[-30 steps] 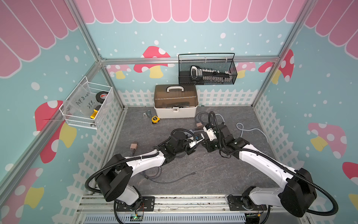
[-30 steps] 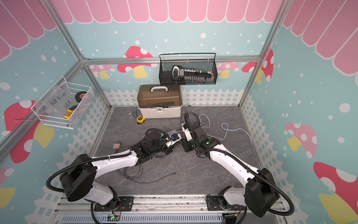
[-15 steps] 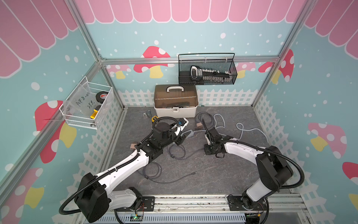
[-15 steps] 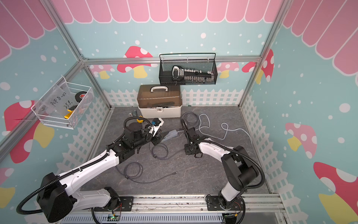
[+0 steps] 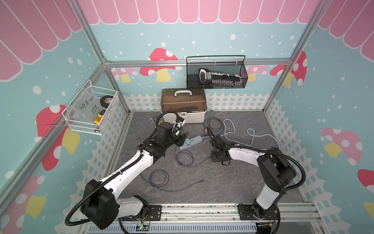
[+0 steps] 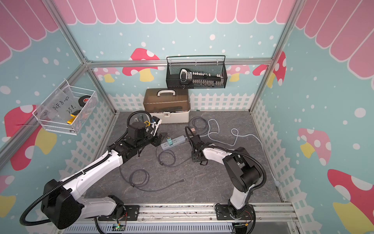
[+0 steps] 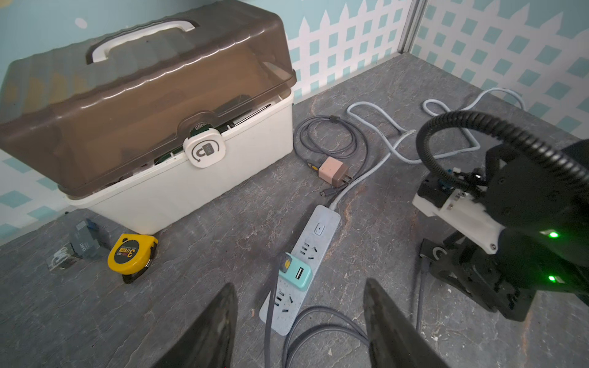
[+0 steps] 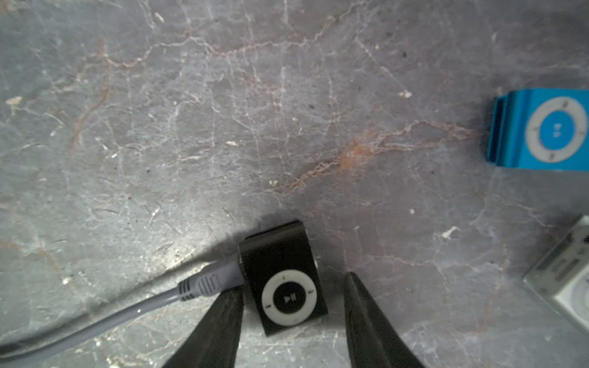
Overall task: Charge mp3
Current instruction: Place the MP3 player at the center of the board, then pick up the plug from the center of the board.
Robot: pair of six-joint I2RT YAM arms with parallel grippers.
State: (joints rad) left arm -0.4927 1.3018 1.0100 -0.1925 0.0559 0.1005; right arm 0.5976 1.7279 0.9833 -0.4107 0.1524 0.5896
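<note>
Black mp3 player (image 8: 283, 286) lies flat on the worktop (image 8: 223, 127) between the right fingers (image 8: 220, 328), which stand apart and grip nothing: one sits just beside its edge, and a gap shows at the other. A grey cable (image 8: 137, 310) is plugged into its side. Left fingers (image 7: 210, 334) are spread and empty, with the power strip (image 7: 318, 242) and teal charger (image 7: 296, 272) just ahead between them. Small, light, hard and smooth, the player would likely slide or follow a tug on the cable. It is best held across its plain edges, clear of plug and button wheel.
</note>
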